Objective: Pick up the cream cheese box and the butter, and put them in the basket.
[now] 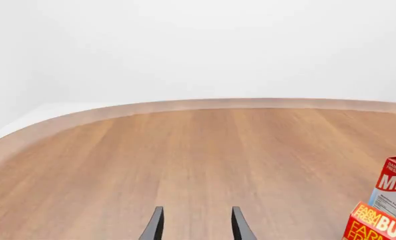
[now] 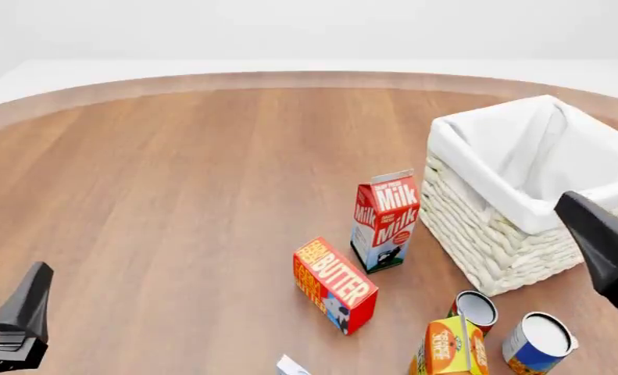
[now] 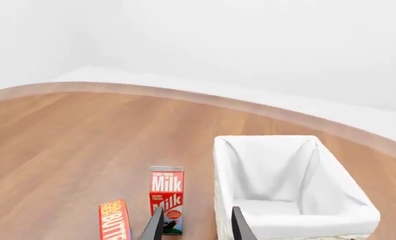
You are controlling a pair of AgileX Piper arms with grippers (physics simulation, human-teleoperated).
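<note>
The butter (image 2: 335,285), a red and orange carton, lies on the wooden table near the front middle. It also shows in the left wrist view (image 1: 378,225) and the right wrist view (image 3: 115,220). Only a white corner of the cream cheese box (image 2: 291,366) shows at the bottom edge, in front of the butter. The basket (image 2: 476,234) stands at the right, empty inside, and also shows in the right wrist view (image 3: 265,139). My left gripper (image 1: 196,220) is open and empty, low at the front left. My right gripper (image 3: 194,222) is open and empty, above the basket's near right side.
A red-and-white Milk carton (image 2: 385,221) stands upright between the butter and the basket. An orange juice carton (image 2: 449,348) and two closed cans (image 2: 476,308) (image 2: 538,341) stand in front of the basket. The table's curved far edge (image 2: 287,78) runs across the back.
</note>
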